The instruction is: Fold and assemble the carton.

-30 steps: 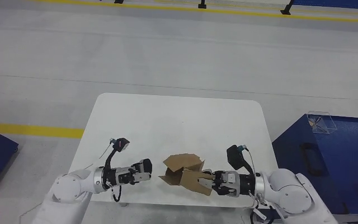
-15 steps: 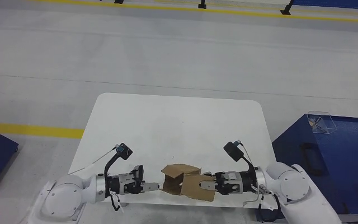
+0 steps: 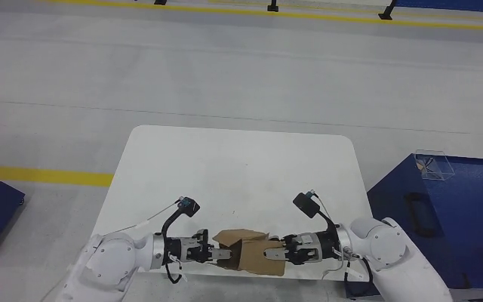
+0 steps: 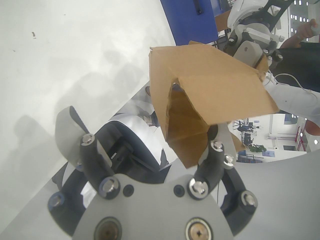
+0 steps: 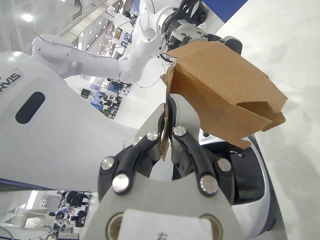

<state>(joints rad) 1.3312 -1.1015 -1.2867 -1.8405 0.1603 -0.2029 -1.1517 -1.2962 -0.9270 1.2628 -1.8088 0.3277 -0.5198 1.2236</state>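
In the last second the carton (image 3: 245, 253) has barely moved near the near edge of the table (image 3: 234, 166), and the left claw (image 3: 216, 256), which stood well apart from it, has come right up to its open end. The right claw (image 3: 281, 252) stays clenched on a thin cardboard edge at the other end. The left one is spread wide, a loose corner reaching between its fingers but not pinched. This looks like the set-up for a two-handed fold, the flaps still loose
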